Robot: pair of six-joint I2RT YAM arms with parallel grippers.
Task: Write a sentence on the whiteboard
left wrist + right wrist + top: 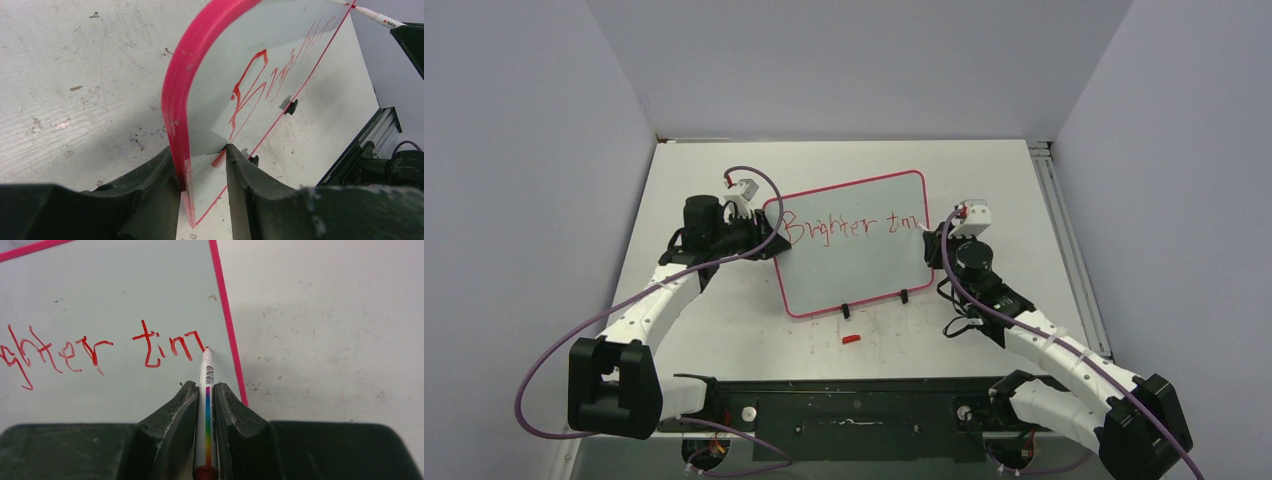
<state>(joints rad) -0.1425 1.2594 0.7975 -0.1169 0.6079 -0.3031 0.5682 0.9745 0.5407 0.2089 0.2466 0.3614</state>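
One pink-framed white whiteboard (854,275), long axis left-right, one red handwritten line (849,227) "Brighter tim", left gripper (202,160) clamped on its left edge, right gripper (206,390) pinching one white marker (207,369)

- Pale lavender-grey walls (524,150) close in the bench on the left, back and right.
- White bench (984,165), scuffed and speckled with small marks.
- Metal rail (1067,235) runs along its right edge.
- Even light, soft shadows.
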